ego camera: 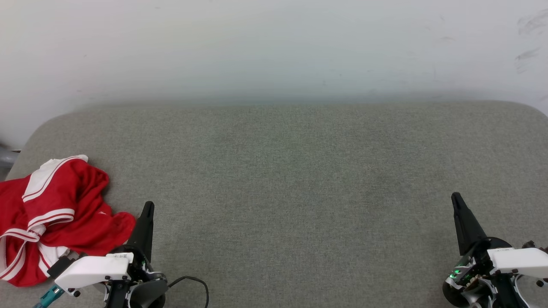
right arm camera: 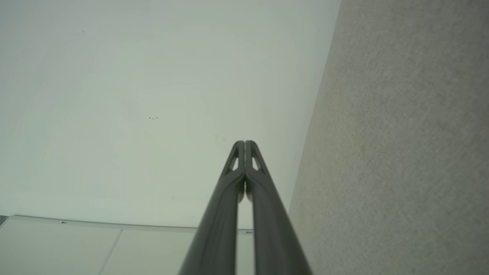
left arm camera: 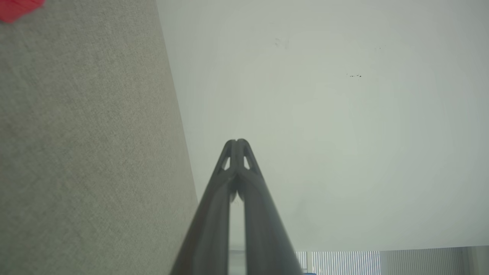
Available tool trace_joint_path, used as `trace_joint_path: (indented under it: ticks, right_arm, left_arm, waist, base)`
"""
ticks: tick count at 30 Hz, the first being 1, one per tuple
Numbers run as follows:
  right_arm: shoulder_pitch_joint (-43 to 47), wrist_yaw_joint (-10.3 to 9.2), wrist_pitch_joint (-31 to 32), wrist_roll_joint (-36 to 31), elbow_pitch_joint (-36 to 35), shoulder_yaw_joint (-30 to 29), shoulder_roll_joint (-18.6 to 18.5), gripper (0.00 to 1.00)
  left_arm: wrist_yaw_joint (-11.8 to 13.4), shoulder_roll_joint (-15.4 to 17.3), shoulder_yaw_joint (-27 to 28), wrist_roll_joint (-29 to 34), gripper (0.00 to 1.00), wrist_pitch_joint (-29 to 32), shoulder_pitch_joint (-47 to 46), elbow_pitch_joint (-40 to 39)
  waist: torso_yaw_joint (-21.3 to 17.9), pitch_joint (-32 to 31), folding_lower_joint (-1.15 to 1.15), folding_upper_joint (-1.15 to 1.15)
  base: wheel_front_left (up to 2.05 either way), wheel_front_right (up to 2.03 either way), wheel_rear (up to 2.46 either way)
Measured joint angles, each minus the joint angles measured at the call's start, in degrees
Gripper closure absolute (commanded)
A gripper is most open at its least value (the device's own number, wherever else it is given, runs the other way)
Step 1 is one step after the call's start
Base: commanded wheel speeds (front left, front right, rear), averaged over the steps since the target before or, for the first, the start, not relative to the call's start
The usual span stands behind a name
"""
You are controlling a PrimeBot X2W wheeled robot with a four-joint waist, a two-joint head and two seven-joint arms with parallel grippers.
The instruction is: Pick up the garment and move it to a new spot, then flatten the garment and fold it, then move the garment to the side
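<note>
- Left gripper (ego camera: 148, 206) sits over the near left corner of the grey pad (ego camera: 299, 171), with its white housing closest to the head camera. Its 2 dark fingers are pressed together with nothing between them. In its own wrist view the left gripper (left arm camera: 237, 142) shows both tips meeting.
- Right gripper (ego camera: 456, 196) sits over the pad's near right corner. Its 2 fingers are likewise closed tip to tip on nothing, and its own wrist view shows the right gripper (right arm camera: 244, 142) the same way.
- Grey pad: woven fabric with rounded far corners, spanning nearly the whole width of the head view.
- Wall (ego camera: 274, 42): pale, rising directly behind the pad's far edge, with a few dark scuffs above the pad's far right corner.
- Shirt (ego camera: 64, 205): red with white and striped trim, crumpled in a heap on the pad's near left end and reaching the pad's left edge. 1 red fold lies just beside the left gripper; whether they touch I cannot tell. The left wrist view catches a red scrap of the shirt (left arm camera: 17, 7) on the pad.
- Cable (ego camera: 197, 282): thin and black, looping over the pad's near edge beside the left gripper's base.
- Plug (ego camera: 47, 297): teal, under the left gripper's white housing at the pad's near left corner.
</note>
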Motion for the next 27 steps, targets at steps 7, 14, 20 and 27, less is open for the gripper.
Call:
trace_joint_path:
  ticks: [7, 14, 20, 27]
  right_arm:
    - [0.00, 0.00, 0.00, 0.00, 0.00, 0.00, 0.00, 1.00]
    - [0.00, 0.00, 0.00, 0.00, 0.00, 0.00, 0.00, 1.00]
    - [0.00, 0.00, 0.00, 0.00, 0.00, 0.00, 0.00, 1.00]
    - [0.00, 0.00, 0.00, 0.00, 0.00, 0.00, 0.00, 1.00]
  left_arm:
    - [0.00, 0.00, 0.00, 0.00, 1.00, 0.00, 0.00, 0.00]
    - [0.00, 0.00, 0.00, 0.00, 1.00, 0.00, 0.00, 0.00]
    - [0.00, 0.00, 0.00, 0.00, 1.00, 0.00, 0.00, 0.00]
    - [0.00, 0.00, 0.00, 0.00, 1.00, 0.00, 0.00, 0.00]
  waist:
    - [0.00, 0.00, 0.00, 0.00]
    - [0.00, 0.00, 0.00, 0.00]
    - [0.00, 0.00, 0.00, 0.00]
    - [0.00, 0.00, 0.00, 0.00]
  base:
    - [0.00, 0.00, 0.00]
    - [0.00, 0.00, 0.00]
    - [0.00, 0.00, 0.00]
    - [0.00, 0.00, 0.00]
